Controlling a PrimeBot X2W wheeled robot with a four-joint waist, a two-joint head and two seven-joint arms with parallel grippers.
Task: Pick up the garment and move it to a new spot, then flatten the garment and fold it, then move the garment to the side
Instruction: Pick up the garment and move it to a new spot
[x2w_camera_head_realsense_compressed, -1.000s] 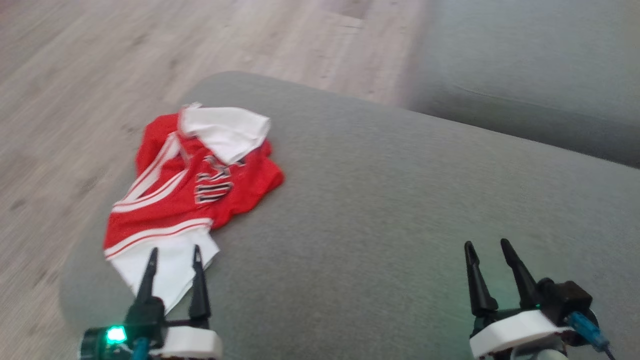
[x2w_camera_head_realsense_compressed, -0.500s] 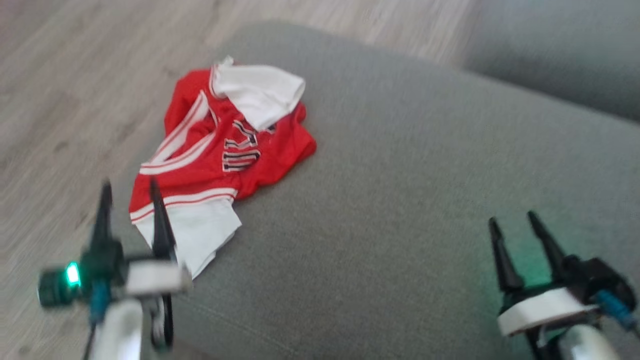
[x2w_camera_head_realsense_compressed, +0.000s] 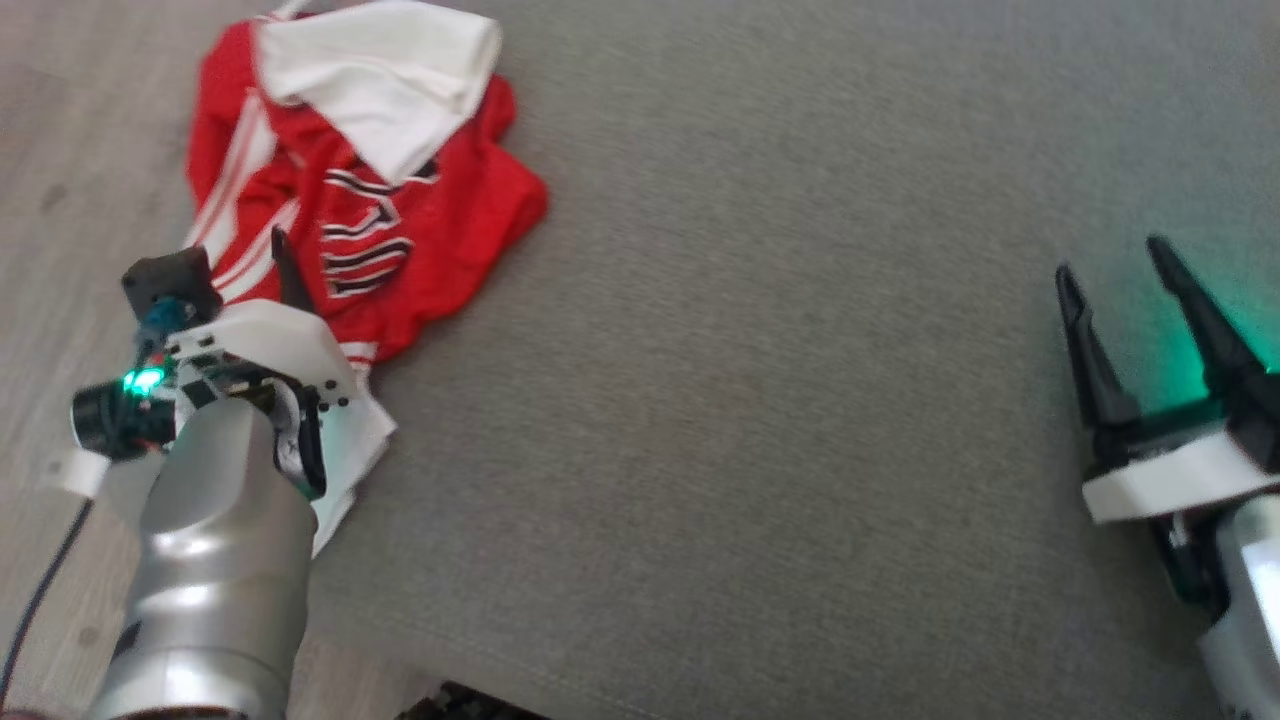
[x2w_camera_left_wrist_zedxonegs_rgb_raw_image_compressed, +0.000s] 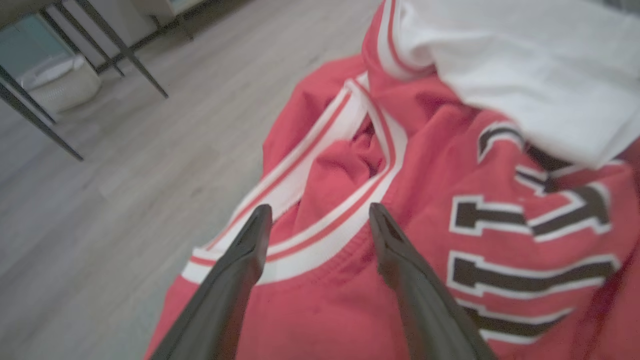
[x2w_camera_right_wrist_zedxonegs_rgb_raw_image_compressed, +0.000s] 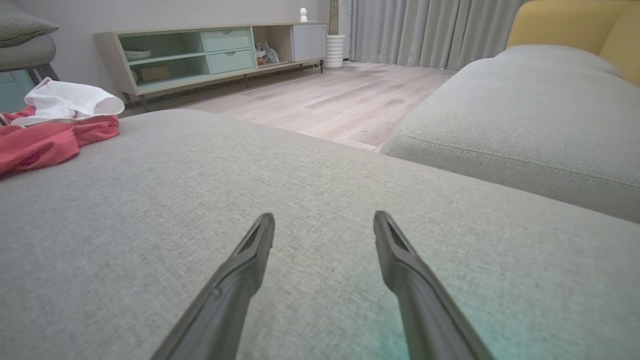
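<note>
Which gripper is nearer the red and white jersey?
Left. The left gripper is open right over the jersey, straddling its striped trim. The right gripper, also open, is far off to the side above the grey cushion.

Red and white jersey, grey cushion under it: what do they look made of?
Red and white jersey: soft, thin, matte knit cloth, probably synthetic sportswear; it lies in loose crumpled folds. The exact fibre can't be told. Grey cushion: matte woven upholstery fabric, likely over padding, judging by its flecked, grainy weave and rounded edge.
</note>
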